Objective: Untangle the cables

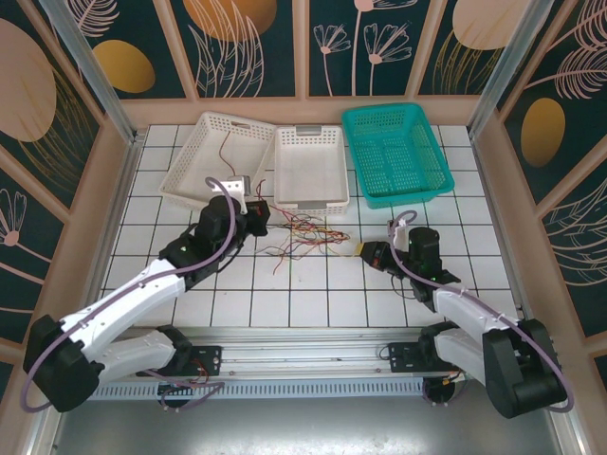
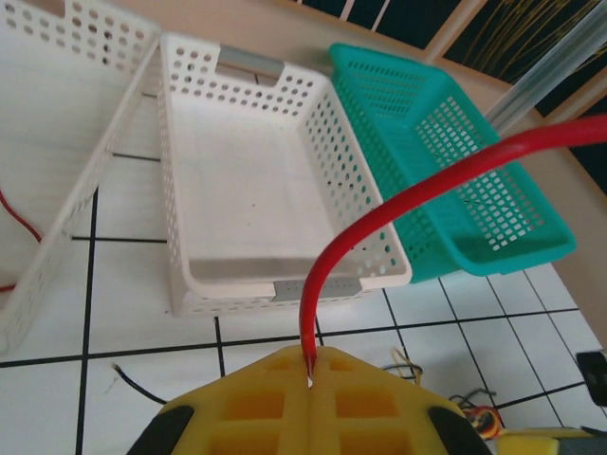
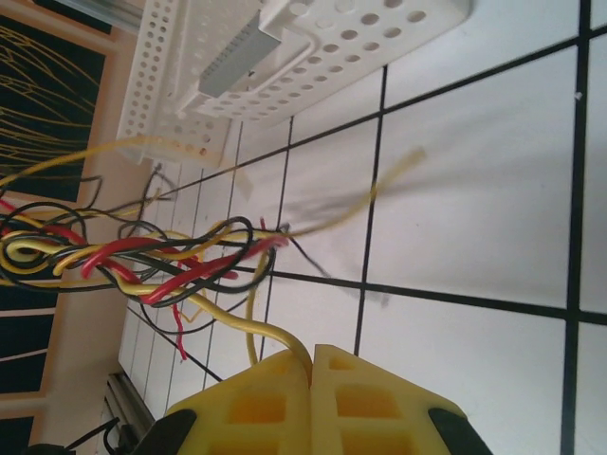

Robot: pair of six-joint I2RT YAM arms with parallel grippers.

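Between the two arms, on the white tiled table (image 1: 313, 294), lies a loose tangle of thin red, black and yellow cables (image 1: 305, 235). The left gripper (image 2: 311, 370) pinches one red wire (image 2: 379, 213); the right gripper (image 3: 311, 360) pinches a yellow wire (image 3: 270, 334). The step looks like drawing strands apart, and the next move probably calls for slow, opposing pulls. No writing is legible.

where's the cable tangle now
In the top view the cable tangle lies mid-table, just nearer than the middle white basket, between the left gripper, shut on a red cable, and the right gripper, shut on a yellow cable.
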